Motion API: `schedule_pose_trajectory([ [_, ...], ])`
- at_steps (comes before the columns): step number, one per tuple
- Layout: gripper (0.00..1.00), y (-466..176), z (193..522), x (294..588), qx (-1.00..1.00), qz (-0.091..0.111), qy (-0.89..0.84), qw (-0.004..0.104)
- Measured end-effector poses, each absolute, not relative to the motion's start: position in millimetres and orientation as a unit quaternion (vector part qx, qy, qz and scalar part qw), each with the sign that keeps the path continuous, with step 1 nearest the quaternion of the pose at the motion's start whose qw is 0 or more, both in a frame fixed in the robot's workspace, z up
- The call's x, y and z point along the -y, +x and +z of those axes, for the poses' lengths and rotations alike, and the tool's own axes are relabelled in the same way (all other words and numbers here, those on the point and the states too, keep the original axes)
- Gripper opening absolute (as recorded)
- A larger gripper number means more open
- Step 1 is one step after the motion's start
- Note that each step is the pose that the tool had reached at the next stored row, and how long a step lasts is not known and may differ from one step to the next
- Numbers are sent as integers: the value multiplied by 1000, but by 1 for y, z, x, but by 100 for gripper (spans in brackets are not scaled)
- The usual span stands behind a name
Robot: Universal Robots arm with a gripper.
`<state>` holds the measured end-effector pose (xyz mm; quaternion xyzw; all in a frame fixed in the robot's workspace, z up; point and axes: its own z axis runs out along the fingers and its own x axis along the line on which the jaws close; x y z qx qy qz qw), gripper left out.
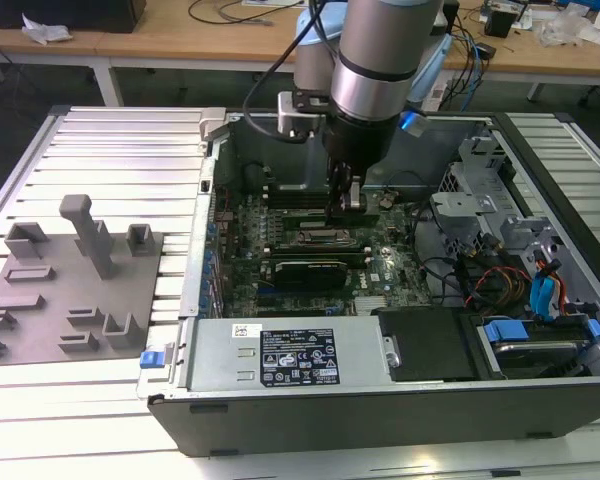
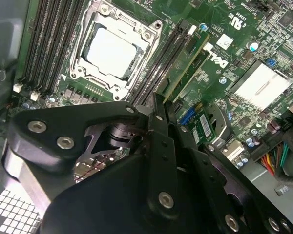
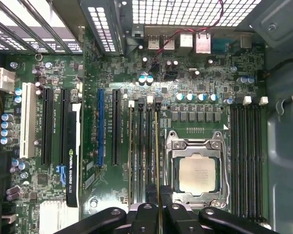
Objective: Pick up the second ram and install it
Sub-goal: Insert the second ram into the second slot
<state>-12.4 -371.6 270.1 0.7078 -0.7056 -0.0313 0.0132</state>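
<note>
My gripper is down inside the open computer case, over the motherboard, and is shut on the second ram. That ram is a thin green stick held on edge between the fingers. In the first wrist view it shows as a narrow line running along the memory slots right beside the CPU socket, with my gripper closed around its near end. Whether the stick is seated in a slot or hovering just above it, I cannot tell.
More memory slots lie on the socket's other side. A black graphics card stands in an expansion slot. The power supply, drive bays and cables crowd the case. A grey fixture plate lies at the exterior view's left.
</note>
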Motion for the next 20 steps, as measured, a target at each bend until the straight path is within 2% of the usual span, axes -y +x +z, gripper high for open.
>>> schedule_pose_trajectory([
  [20, 13, -16, 257, 372, 706, -31, 708, 13],
])
